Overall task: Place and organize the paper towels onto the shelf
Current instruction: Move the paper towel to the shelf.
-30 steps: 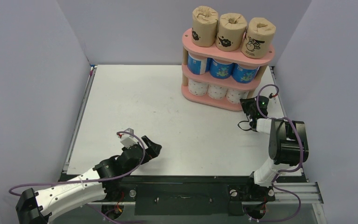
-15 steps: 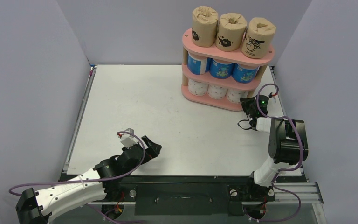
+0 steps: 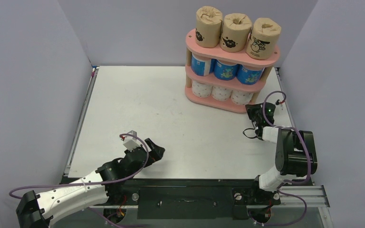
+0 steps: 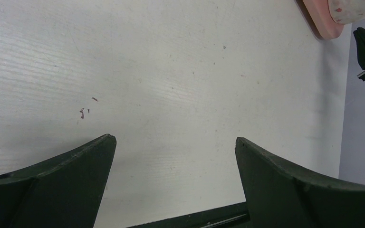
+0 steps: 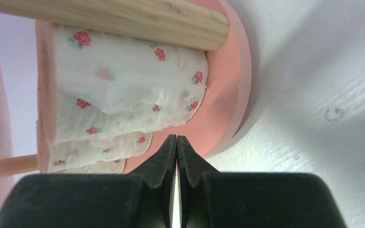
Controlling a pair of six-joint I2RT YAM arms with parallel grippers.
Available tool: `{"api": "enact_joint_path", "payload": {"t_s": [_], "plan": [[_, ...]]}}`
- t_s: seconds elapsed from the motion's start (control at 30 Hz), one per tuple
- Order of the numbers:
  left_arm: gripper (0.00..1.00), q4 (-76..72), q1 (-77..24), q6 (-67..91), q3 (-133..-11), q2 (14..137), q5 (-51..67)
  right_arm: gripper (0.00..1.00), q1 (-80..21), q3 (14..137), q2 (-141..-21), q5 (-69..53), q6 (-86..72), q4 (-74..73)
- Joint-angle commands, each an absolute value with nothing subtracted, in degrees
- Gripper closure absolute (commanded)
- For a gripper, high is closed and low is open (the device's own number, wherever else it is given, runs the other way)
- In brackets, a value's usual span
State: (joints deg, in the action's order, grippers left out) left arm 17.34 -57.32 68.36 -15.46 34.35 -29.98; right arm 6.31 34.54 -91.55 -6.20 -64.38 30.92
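Shelf (image 3: 212, 103): stands at the far right of the desk (image 3: 147, 104), all three tiers full.
Paper towels: brown rolls (image 3: 235, 32) upright on the top board, blue rolls (image 3: 225, 70) on the middle, white rolls (image 3: 222, 91) on the bottom. One pattern per tier, so the sorting looks done.
Right jaws: pressed fully together, gripping nothing. The tips point at the bottom board's rim, just in front of the end white roll and beside a wooden post (image 5: 123, 19). Whether they touch the board I cannot tell.
Likely reason: closed tips make a narrow pusher, suited to squaring up a roll rather than grasping it.
Left jaws: spread wide and empty, low over bare desk near the front edge, well apart from the shelf.
Likely reason: the left arm (image 3: 76, 190) is parked out of the right arm's (image 3: 290, 152) way.
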Motion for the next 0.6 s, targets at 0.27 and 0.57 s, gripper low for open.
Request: {"api": "enact_joint_path", "payload": {"t_s": [0.27,0.57], "plan": [[0.03,14.8,-57.3,67.8,-17.1,35.6,-29.9,1.0,-5.3,31.6,-89.1,-2.6,-66.8,40.6],[0.04,16.3,-57.3,67.5,-18.0,34.4,-30.7,1.0,-16.0,32.5,-100.7,3.8,-75.6,61.5]]}}
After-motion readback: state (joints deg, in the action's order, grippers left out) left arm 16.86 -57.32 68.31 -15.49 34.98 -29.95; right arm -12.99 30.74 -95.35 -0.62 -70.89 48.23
